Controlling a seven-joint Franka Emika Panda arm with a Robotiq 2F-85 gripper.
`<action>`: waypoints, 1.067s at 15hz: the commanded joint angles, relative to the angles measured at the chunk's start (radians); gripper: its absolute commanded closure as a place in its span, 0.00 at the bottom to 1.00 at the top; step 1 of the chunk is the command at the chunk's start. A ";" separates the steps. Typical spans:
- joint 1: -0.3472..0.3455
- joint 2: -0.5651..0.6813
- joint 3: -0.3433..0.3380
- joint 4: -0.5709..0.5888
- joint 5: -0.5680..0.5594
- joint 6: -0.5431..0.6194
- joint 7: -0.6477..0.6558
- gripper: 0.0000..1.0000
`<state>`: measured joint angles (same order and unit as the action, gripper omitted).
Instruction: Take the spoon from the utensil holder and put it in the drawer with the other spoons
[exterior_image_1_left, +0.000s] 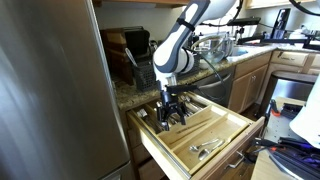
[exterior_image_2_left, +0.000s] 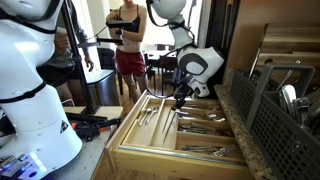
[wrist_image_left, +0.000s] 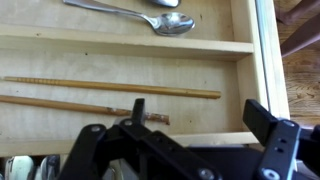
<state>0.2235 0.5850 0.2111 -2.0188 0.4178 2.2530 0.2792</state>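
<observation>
Wooden drawer (exterior_image_1_left: 225, 122): pale, pulled out below the tabletop (exterior_image_2_left: 238, 120) edge, with long dividers running its length.
Claw (wrist_image_left: 200, 125): spread wide with nothing between its fingers; it hangs low over the drawer's rear part, close to the tabletop edge.
Sticks (wrist_image_left: 110, 90): two thin wooden ones lie lengthwise in the compartment under the claw.
Spoons (wrist_image_left: 172, 22): silvery, lying side by side in the next compartment in the wrist view; which of them is the task's own cannot be told.
Utensil holder (exterior_image_1_left: 143, 70): black grid basket, upright on the tabletop behind the drawer. In an exterior view (exterior_image_2_left: 285, 115) a pale shape shows inside it, too blurred to name.
</observation>
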 joint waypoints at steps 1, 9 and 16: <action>0.012 -0.014 -0.007 -0.035 -0.011 0.041 -0.006 0.00; 0.003 -0.024 -0.019 -0.073 -0.009 0.054 -0.006 0.00; 0.004 -0.020 -0.030 -0.057 -0.024 0.048 -0.005 0.00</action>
<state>0.2227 0.5863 0.1878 -2.0512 0.4109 2.2719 0.2792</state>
